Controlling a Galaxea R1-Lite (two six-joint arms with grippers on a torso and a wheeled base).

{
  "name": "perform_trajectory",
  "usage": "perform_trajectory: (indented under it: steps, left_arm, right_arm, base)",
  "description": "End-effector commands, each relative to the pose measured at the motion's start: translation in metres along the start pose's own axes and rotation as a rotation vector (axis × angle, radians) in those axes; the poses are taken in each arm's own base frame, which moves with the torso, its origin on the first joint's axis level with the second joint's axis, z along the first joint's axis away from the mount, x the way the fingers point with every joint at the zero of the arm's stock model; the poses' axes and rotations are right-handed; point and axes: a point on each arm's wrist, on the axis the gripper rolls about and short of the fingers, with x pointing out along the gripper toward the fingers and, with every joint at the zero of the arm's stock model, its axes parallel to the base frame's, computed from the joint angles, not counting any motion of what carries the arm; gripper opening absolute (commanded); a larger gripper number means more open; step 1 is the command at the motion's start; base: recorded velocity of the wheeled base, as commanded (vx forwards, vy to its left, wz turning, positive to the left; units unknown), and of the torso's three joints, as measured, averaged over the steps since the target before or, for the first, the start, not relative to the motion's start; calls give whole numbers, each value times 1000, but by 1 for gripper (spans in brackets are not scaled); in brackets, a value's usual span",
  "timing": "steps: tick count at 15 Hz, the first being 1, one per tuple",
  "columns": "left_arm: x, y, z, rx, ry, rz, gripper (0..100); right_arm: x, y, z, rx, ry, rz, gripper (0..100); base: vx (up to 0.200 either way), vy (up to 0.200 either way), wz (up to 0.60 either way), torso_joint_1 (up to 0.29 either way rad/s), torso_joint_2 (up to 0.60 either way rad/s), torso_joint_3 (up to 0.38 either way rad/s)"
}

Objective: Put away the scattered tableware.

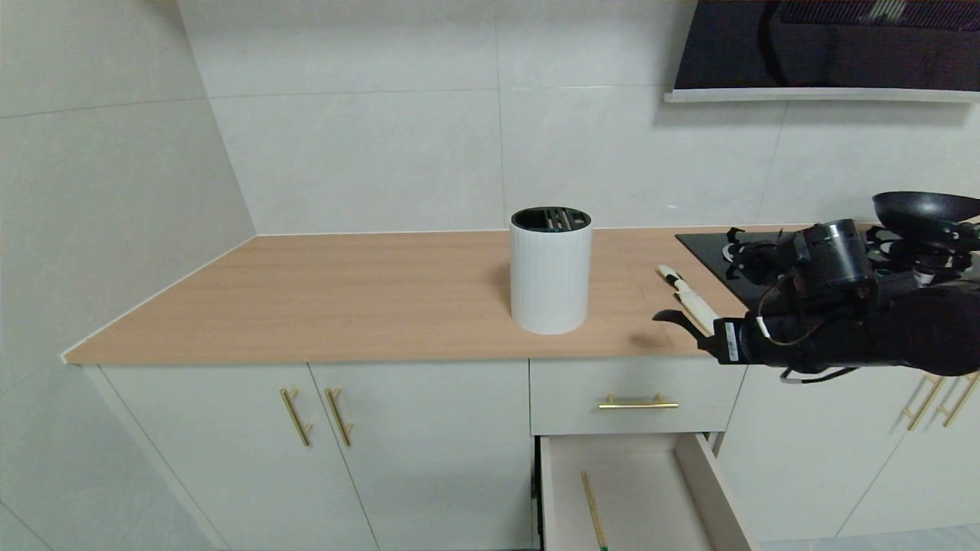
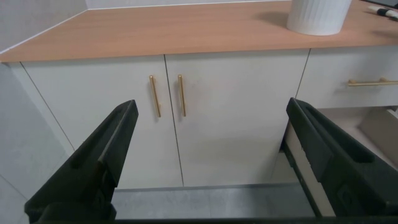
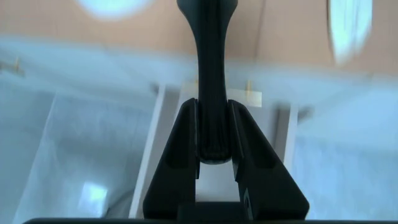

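Though a white label [image 1: 731, 341] sits on the right pincer [image 3: 212, 109], its print is unreadable; its fingers clamp a black utensil [image 1: 675, 318] at the worktop [image 1: 344, 298] edge, above the open drawer [image 1: 700, 482] holding a thin wooden stick [image 1: 592, 501]. A white holder [image 1: 550, 279] stands on the worktop, a white-handled knife [image 1: 689, 297] lying near it. The left pincer [image 2: 211, 109] gapes wide, empty, facing cabinet doors [image 2: 236, 118].

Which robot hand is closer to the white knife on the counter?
Right. The right gripper, jaws shut on a black utensil, hangs beside the knife; the left gripper is down by the cabinet doors.
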Motion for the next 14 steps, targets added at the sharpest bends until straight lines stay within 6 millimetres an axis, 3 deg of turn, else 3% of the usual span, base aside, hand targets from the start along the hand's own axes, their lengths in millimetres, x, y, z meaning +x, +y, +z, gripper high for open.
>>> perform_trajectory:
  steps: [1, 4, 14]
  left_arm:
    - [0, 0, 0, 1, 0, 0, 100]
    - [0, 0, 0, 0, 0, 0, 100]
    - [0, 0, 0, 0, 0, 0, 100]
  right_arm:
    - [-21, 3, -7, -6, -14, 10, 0]
    - [-14, 8, -25, -38, 52, 20, 0]
    - [-2, 6, -29, -43, 76, 14, 0]
  base:
    - [0, 0, 0, 0, 0, 0]
    - [0, 0, 0, 0, 0, 0]
    - [0, 0, 0, -11, 25, 15]
